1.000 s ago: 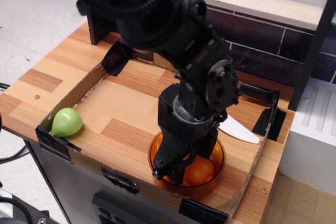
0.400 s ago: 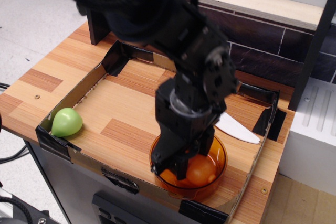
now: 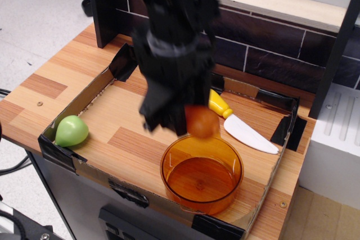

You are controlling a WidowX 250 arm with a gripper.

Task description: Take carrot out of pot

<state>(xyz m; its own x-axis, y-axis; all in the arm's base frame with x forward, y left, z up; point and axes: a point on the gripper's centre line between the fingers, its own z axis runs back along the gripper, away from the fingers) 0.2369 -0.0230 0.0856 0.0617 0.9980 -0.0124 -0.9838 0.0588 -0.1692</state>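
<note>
The amber translucent pot stands at the front right of the tray, and nothing lies in it. My black gripper, blurred by motion, hangs above the pot's far left rim. It is shut on the small orange carrot, which is held in the air just above and behind the pot's rim. The fingertips are blurred and partly hidden behind the carrot.
A green pear-shaped toy lies in the tray's front left corner. A toy knife with a yellow handle and white blade lies behind the pot. Low cardboard walls with black tape ring the wooden tray. A dark brick-pattern wall stands behind.
The gripper was down inside the pot around the carrot. It has risen up and to the left, lifting the carrot out, which uncovers the knife's yellow handle.
</note>
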